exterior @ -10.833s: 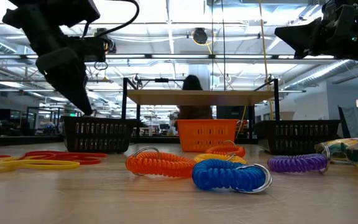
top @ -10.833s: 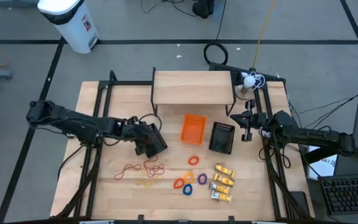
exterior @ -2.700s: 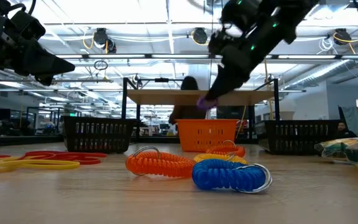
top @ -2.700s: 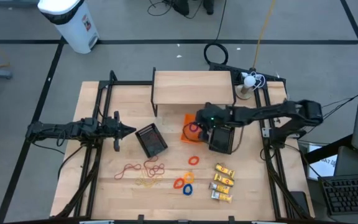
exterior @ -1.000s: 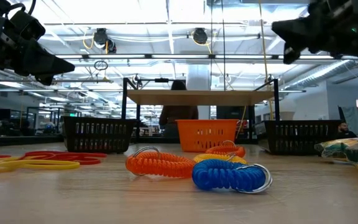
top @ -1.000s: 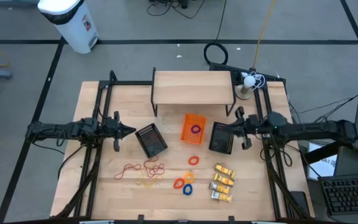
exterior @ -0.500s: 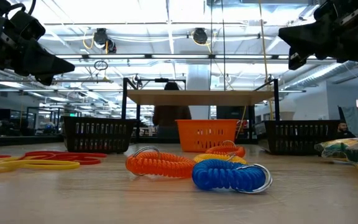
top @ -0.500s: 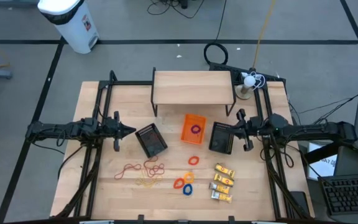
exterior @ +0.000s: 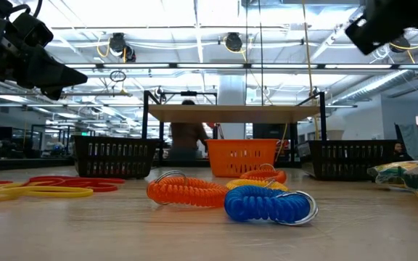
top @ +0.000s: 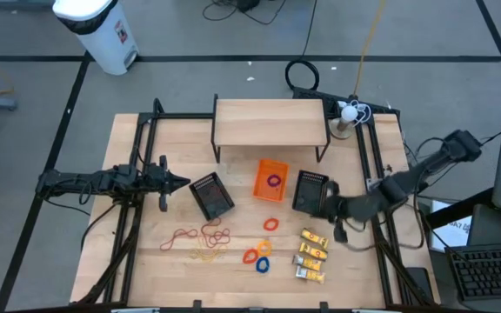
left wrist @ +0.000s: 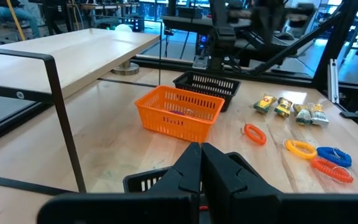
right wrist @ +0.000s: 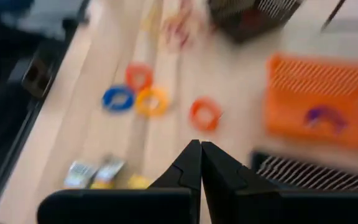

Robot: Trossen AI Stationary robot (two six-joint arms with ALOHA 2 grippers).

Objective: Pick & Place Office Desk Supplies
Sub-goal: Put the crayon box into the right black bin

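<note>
The office desk supplies lie on the near half of the table: red and tan rubber bands (top: 200, 239), an orange ring (top: 270, 224), red, yellow and blue rings (top: 257, 256) and yellow-and-white packets (top: 311, 255). A purple ring (top: 274, 181) lies in the orange bin (top: 270, 179). My right gripper (top: 320, 206) is shut and holds nothing. It hangs over the near right corner of the right black mesh bin (top: 310, 191), pointing left and slanting down. In its wrist view the shut tips (right wrist: 199, 146) aim between the orange ring (right wrist: 205, 114) and the packets (right wrist: 95, 174). My left gripper (top: 185, 183) is shut and waits level at the left.
A second black mesh bin (top: 211, 196) sits just in front of my left gripper. A raised wooden shelf (top: 270, 122) stands at the far middle, with black frame rails along both table sides. A person (exterior: 187, 141) is in the room beyond the table.
My right gripper has swung from beside the right black bin's right side toward the table's near edge and downward, tipping from level to slanting down, and has stayed shut. The person in the room behind has walked toward the left.
</note>
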